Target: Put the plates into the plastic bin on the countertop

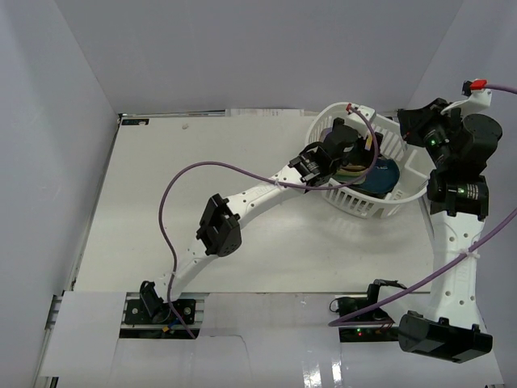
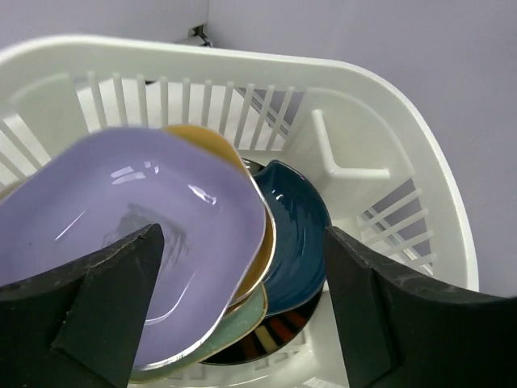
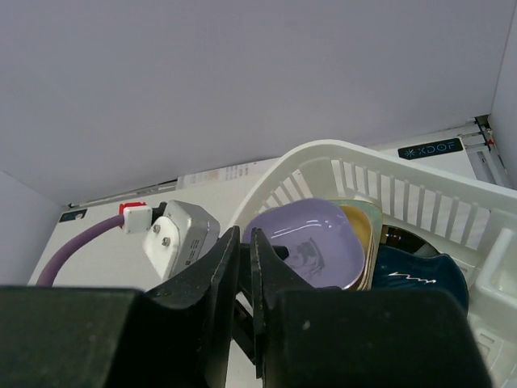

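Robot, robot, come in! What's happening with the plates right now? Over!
Left gripper open over white slotted plastic bin. Right gripper shut, empty, outside bin. Lavender rounded-square plate topmost inside. Nothing seen in the way.

Bright, even light; soft shadows

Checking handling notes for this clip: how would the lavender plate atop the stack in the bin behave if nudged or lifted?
The lavender plate looks rigid and glossy, so probably slippery and chippable. It rests offset on the yellow plate, so a nudge might slide it sideways.
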Controlling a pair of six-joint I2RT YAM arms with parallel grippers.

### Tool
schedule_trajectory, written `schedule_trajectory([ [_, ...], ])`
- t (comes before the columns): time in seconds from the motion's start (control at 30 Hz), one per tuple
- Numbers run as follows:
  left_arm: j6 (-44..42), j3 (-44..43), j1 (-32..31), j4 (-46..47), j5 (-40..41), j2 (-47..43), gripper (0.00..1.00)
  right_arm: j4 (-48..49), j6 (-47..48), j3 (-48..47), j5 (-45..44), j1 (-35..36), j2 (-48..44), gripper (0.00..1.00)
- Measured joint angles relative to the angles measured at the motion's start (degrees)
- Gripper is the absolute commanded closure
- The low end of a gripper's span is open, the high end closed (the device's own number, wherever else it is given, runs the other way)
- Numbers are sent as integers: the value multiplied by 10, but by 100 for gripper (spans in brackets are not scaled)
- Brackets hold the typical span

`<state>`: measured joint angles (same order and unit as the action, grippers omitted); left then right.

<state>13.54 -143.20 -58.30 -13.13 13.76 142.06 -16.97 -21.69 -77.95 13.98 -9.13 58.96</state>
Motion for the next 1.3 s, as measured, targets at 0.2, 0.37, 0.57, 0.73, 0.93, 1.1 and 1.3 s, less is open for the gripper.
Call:
schedule_trajectory([
  [0.2, -8, 19, 0, 14, -3, -47, 2, -5, -5, -12, 2, 0, -5, 80],
  [0.37, -6, 153, 0, 27, -2, -220, 2, -3, -10, -24, 47, 0, -20, 66],
  [0.57, 8, 433, 0, 49, 37, -562, 2, 87, -57, 70, 197, 7, -79, 44],
  [0.73, 57, 673, 1, 28, 94, -832, 2, 163, -89, 164, 259, 101, -103, 10],
  [0.93, 150, 881, 2, -100, 125, -1055, 2, 167, -34, 228, 220, 358, -80, 10],
  [1.1, 202, 970, 2, -184, 117, -1199, 2, 172, 9, 341, 164, 440, -103, 10],
  [1.3, 218, 977, 2, -215, 116, -1253, 2, 168, 32, 398, 109, 457, -99, 10],
])
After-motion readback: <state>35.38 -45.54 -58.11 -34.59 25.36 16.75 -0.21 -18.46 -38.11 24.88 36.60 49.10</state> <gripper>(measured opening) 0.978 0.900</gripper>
